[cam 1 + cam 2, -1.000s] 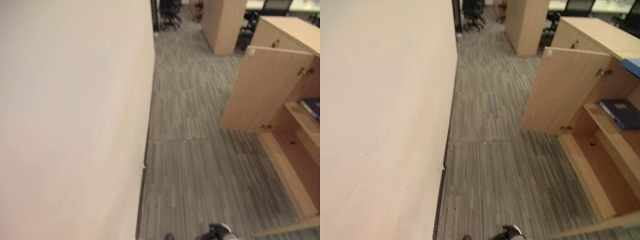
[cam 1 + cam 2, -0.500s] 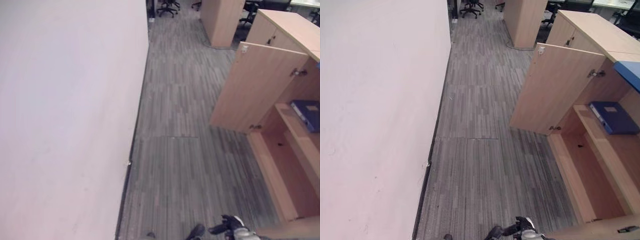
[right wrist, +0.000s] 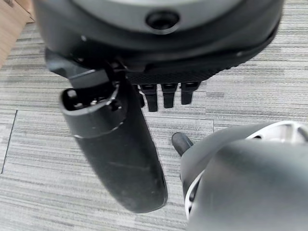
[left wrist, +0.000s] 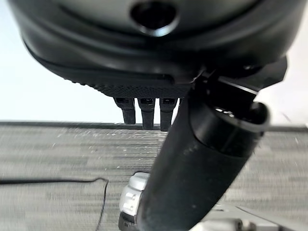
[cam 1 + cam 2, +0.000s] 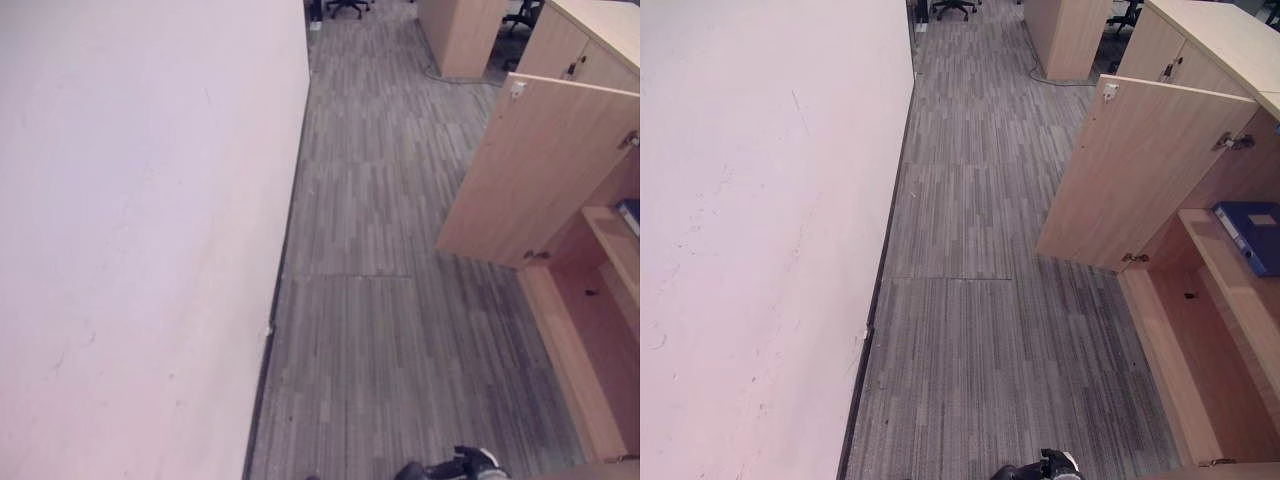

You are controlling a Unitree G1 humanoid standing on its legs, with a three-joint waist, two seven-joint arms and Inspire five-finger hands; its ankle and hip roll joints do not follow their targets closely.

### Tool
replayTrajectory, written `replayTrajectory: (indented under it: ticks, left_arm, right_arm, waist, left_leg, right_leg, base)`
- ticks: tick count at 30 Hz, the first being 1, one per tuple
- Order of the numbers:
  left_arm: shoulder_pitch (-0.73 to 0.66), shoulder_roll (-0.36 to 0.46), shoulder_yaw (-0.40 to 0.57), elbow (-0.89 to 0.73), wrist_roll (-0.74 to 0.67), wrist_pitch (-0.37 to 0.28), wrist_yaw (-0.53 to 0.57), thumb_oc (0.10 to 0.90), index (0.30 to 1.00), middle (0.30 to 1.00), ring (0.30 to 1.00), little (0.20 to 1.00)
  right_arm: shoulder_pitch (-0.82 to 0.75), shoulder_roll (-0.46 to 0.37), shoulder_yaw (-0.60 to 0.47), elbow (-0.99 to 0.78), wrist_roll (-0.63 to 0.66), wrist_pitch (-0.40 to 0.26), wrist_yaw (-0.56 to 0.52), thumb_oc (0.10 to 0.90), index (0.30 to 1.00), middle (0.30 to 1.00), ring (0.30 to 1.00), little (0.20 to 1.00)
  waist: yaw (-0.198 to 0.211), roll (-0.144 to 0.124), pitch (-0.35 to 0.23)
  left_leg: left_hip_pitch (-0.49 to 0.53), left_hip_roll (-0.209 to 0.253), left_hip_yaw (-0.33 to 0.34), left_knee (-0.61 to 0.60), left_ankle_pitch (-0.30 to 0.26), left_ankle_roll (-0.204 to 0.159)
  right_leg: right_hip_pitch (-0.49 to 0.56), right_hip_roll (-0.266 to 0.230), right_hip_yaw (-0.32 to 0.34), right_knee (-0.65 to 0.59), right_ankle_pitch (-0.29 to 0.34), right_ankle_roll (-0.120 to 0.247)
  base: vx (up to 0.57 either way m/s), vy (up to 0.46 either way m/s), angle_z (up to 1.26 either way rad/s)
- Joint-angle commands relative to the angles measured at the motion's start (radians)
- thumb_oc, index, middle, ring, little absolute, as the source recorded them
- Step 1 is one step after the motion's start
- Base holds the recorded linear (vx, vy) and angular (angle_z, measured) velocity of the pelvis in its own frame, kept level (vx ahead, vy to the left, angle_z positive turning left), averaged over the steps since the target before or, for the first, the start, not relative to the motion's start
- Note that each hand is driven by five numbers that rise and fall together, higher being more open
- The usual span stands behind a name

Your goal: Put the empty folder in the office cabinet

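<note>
Along the robot's left side the white wall [image 5: 750,250] takes up the most room, with the grey striped carpet [image 5: 970,330] running ahead beside it. On the right stands the office cabinet [image 5: 1200,375], its door [image 5: 1140,170] swung wide open over the carpet. What has changed over the last second is the whole picture: it swings one way and then back, so the head camera has moved, not the things. The cabinet, its door and the folder keep their places against one another. The blue folder [image 5: 1252,232] lies flat on the cabinet's upper shelf, inside the open compartment, just as it did a second ago, touched by neither hand. Each wrist view shows its own hand above bare carpet: the left hand [image 4: 202,159] and the right hand [image 3: 115,149] both have relaxed fingers and hold nothing. With the folder already resting in the cabinet and both hands free, the placing looks done; the open door may be all that remains
</note>
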Motion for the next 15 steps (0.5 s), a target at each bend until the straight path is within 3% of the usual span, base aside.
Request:
replayTrajectory:
  ticks: [1,3,5,6,7,10,11,12,13,14,15]
  left_arm:
    - [-0.047,-0.012,0.002,-0.056,-0.005,-0.043,0.020,0.800,0.900,0.900,0.900,0.900]
    - [-0.047,-0.011,-0.001,-0.070,-0.003,-0.044,0.018,0.800,0.900,0.900,0.900,0.900]
    - [-0.053,-0.008,-0.004,-0.101,-0.001,-0.049,0.015,0.800,0.900,0.900,0.900,0.900]
    - [-0.053,-0.008,-0.004,-0.101,-0.001,-0.049,0.015,0.800,0.900,0.900,0.900,0.900]
    - [-0.059,-0.007,0.007,-0.118,-0.022,-0.052,0.016,0.800,0.900,0.900,0.900,0.900]
    - [-0.057,-0.010,0.013,-0.108,-0.026,-0.051,0.020,0.800,0.900,0.900,0.900,0.900]
    - [-0.051,-0.014,0.023,-0.092,-0.027,-0.047,0.025,0.800,0.900,0.900,0.900,0.900]
    - [-0.037,-0.017,0.043,-0.053,-0.034,-0.040,0.033,0.800,0.900,0.900,0.900,0.900]
    - [-0.030,-0.014,0.052,-0.035,-0.034,-0.037,0.035,0.800,0.900,0.900,0.900,0.900]
    - [-0.019,-0.011,0.075,0.003,-0.047,-0.033,0.043,0.800,0.900,0.900,0.900,0.900]
    - [-0.015,-0.012,0.089,0.021,-0.062,-0.034,0.048,0.800,0.900,0.900,0.900,0.900]
  right_arm:
    - [-0.011,-0.015,0.010,-0.015,-0.007,-0.007,-0.025,0.800,0.900,0.900,0.900,0.900]
    - [-0.006,-0.012,0.012,-0.021,-0.008,-0.008,-0.024,0.800,0.900,0.900,0.900,0.900]
    - [0.004,-0.013,0.014,-0.023,-0.013,-0.011,-0.023,0.800,0.900,0.900,0.900,0.900]
    - [0.004,-0.013,0.014,-0.023,-0.013,-0.011,-0.023,0.800,0.900,0.900,0.900,0.900]
    - [0.014,-0.025,0.007,-0.019,-0.013,-0.010,-0.024,0.800,0.900,0.900,0.900,0.900]
    - [0.020,-0.027,0.002,-0.017,-0.010,-0.009,-0.023,0.800,0.900,0.900,0.900,0.900]
    - [0.028,-0.029,-0.005,-0.014,-0.008,-0.007,-0.023,0.800,0.900,0.900,0.900,0.900]
    - [0.036,-0.026,-0.007,-0.009,-0.009,-0.007,-0.022,0.800,0.900,0.900,0.900,0.900]
    - [0.042,-0.021,-0.007,-0.006,-0.010,-0.008,-0.021,0.800,0.900,0.900,0.900,0.900]
    - [0.046,-0.020,-0.005,0.007,-0.014,-0.009,-0.022,0.800,0.900,0.900,0.900,0.900]
    - [0.047,-0.018,-0.003,0.015,-0.018,-0.009,-0.023,0.800,0.900,0.900,0.900,0.900]
  waist:
    - [0.009,0.003,0.034]
    - [0.011,0.001,0.035]
    - [0.018,-0.010,0.042]
    - [0.018,-0.010,0.042]
    - [0.043,-0.020,0.068]
    - [0.049,-0.021,0.071]
    - [0.058,-0.027,0.076]
    - [0.076,-0.048,0.083]
    - [0.089,-0.058,0.083]
    - [0.104,-0.072,0.087]
    - [0.114,-0.072,0.090]
  left_leg:
    - [0.085,-0.044,0.058,0.161,-0.100,0.027]
    - [0.069,-0.043,0.070,0.218,-0.081,0.012]
    - [-0.021,-0.038,0.090,0.475,0.031,-0.040]
    - [-0.023,-0.038,0.090,0.477,0.030,-0.040]
    - [-0.136,-0.058,0.078,0.714,0.115,-0.069]
    - [-0.172,-0.052,0.084,0.746,0.102,-0.067]
    - [-0.220,-0.048,0.092,0.755,0.066,-0.053]
    - [-0.309,-0.040,0.096,0.717,0.003,-0.019]
    - [-0.328,-0.033,0.101,0.676,-0.033,-0.002]
    - [-0.360,-0.011,0.073,0.547,-0.054,0.004]
    - [-0.367,0.019,0.033,0.415,0.009,-0.012]
  right_leg:
    - [0.011,0.052,0.030,-0.032,-0.038,0.031]
    - [0.028,0.070,0.037,-0.047,-0.048,0.020]
    - [0.086,0.116,0.070,-0.093,-0.086,-0.016]
    - [0.085,0.116,0.070,-0.093,-0.086,-0.016]
    - [0.136,0.130,0.095,-0.111,-0.118,-0.049]
    - [0.148,0.130,0.107,-0.114,-0.126,-0.053]
    - [0.168,0.124,0.125,-0.121,-0.133,-0.050]
    - [0.209,0.108,0.157,-0.142,-0.130,-0.032]
    - [0.226,0.099,0.175,-0.156,-0.125,-0.018]
    - [0.249,0.083,0.199,-0.168,-0.120,0.006]
    - [0.262,0.078,0.217,-0.169,-0.123,0.016]
  base:
    - [0.15,-0.123,-0.10]
    - [0.14,-0.134,-0.18]
    - [0.17,-0.186,-0.22]
    - [0.16,-0.212,-0.27]
    - [0.11,-0.144,-0.33]
    - [0.12,-0.062,-0.37]
    - [0.23,0.020,-0.60]
    - [0.32,0.043,-0.56]
    - [0.39,0.091,-0.23]
    - [0.31,0.118,-0.43]
    - [0.33,0.144,-0.49]
